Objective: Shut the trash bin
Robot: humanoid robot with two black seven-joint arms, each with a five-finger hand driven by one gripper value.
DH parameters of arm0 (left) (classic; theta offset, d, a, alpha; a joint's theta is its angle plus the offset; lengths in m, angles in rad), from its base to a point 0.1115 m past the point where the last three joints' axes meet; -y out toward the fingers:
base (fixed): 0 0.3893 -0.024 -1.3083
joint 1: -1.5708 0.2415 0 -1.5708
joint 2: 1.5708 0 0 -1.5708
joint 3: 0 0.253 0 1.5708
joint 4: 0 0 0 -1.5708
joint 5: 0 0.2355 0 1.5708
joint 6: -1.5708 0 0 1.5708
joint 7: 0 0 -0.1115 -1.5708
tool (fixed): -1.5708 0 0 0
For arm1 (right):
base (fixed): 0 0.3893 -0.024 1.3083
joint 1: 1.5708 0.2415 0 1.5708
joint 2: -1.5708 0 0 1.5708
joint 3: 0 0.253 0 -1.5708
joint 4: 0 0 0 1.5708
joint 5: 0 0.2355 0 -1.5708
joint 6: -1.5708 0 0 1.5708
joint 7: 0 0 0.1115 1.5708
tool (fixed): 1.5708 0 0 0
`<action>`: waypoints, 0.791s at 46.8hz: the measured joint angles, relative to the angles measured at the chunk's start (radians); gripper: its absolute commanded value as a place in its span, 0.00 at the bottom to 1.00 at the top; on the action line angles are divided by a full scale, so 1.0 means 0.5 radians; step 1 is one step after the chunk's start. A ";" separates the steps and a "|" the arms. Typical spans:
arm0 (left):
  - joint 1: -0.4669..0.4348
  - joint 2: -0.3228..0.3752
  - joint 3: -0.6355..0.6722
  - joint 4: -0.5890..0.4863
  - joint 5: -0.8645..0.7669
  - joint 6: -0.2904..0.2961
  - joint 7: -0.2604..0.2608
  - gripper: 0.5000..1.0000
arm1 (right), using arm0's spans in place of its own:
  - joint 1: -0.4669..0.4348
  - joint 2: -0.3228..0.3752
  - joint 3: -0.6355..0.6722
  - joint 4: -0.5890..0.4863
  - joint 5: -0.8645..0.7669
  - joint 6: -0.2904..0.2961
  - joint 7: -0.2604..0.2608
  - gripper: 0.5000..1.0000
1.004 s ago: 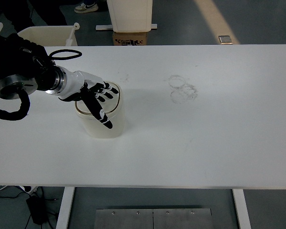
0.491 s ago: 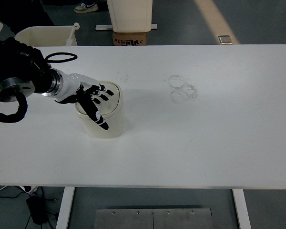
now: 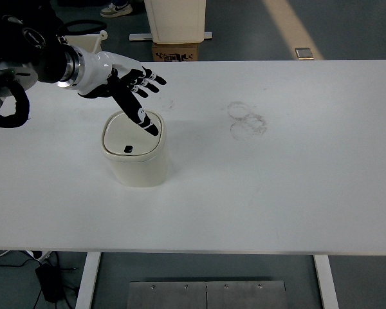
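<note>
A small cream trash bin [image 3: 137, 154] stands on the white table [image 3: 276, 187], left of the middle. Its lid lies flat and shut, with a small dark button near the front edge. My left hand [image 3: 132, 87] is above and behind the bin, clear of the lid, fingers spread and holding nothing. One long finger points down toward the back right of the lid. The right arm does not show.
Faint ring marks [image 3: 246, 120] stain the table right of the middle. Beyond the far edge stand a white tub [image 3: 64, 46], a cardboard box [image 3: 176, 51] and a white cabinet base [image 3: 175, 19]. A person's shoe [image 3: 116, 9] shows at the top.
My left hand has lifted off the bin lid and moved up and back. The lid now shows whole and flat.
</note>
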 measured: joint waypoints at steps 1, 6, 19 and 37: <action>0.000 0.003 -0.012 0.016 0.000 -0.001 0.000 1.00 | 0.000 0.000 0.000 0.000 0.000 0.000 0.000 0.99; 0.024 0.030 -0.061 0.134 0.007 -0.029 0.000 1.00 | 0.000 0.000 0.000 0.000 0.000 0.000 0.000 0.98; 0.241 0.135 -0.302 0.662 0.018 -0.172 -0.015 1.00 | 0.001 0.000 0.000 0.000 0.000 0.000 0.001 0.98; 0.942 0.233 -1.016 1.450 0.227 -0.245 -0.027 1.00 | 0.000 0.000 0.000 0.000 0.000 -0.001 0.000 0.98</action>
